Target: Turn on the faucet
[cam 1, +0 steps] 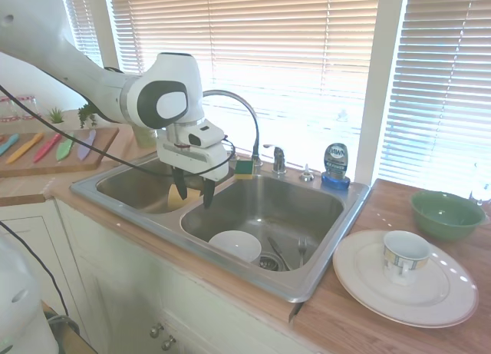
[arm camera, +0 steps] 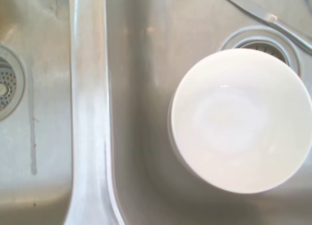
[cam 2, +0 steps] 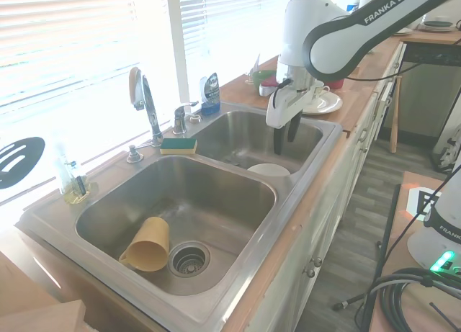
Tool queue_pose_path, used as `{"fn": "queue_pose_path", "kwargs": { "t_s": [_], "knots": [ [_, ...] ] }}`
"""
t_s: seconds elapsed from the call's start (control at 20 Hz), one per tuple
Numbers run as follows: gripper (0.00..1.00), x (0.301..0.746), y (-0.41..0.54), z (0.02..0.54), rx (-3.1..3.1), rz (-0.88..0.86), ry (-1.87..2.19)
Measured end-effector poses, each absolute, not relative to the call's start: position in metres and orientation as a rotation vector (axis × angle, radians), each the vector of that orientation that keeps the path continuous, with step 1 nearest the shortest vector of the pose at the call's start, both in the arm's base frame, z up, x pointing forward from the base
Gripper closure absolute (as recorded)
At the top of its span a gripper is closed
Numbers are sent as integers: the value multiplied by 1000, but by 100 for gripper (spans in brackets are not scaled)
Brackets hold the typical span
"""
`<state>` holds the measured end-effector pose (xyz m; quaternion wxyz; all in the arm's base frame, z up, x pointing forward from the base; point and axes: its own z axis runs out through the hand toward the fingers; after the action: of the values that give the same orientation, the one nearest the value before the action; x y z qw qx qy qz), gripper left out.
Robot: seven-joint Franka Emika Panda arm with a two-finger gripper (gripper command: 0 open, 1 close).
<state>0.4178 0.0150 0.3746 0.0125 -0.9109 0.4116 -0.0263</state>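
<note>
Nothing was done yet: the claw [cam 1: 192, 193] hung open and empty above the sink [cam 1: 322, 281] divider, well short of the faucet [cam 1: 250, 131] and its lever handle [cam 1: 277, 159].

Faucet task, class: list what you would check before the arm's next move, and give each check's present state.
1. End effector open, empty: ok.
2. End effector at the lever: not ok; it hangs over the sink divider.
3. Way to the lever free: cannot tell; the sponge and spout stand near it.
4. Water off: ok, none seen running.
5. Bowl clear of the fingers: ok.
</note>
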Motion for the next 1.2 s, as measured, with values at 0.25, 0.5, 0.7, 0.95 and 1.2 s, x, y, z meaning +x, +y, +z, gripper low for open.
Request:
{"fn": "queue_pose_path", "kwargs": {
  "t_s": [0.25, 0.5, 0.7, 0.95, 1.2],
  "knots": [
    [100, 422, 12, 376, -2831, -85, 1290],
    [100, 422, 12, 377, -2830, -85, 1292],
    [100, 435, 9, 377, -2813, -117, 1296],
    [100, 488, 7, 379, -2784, -163, 1298],
    [100, 553, 3, 390, -2750, -231, 1327]
  ]
}}
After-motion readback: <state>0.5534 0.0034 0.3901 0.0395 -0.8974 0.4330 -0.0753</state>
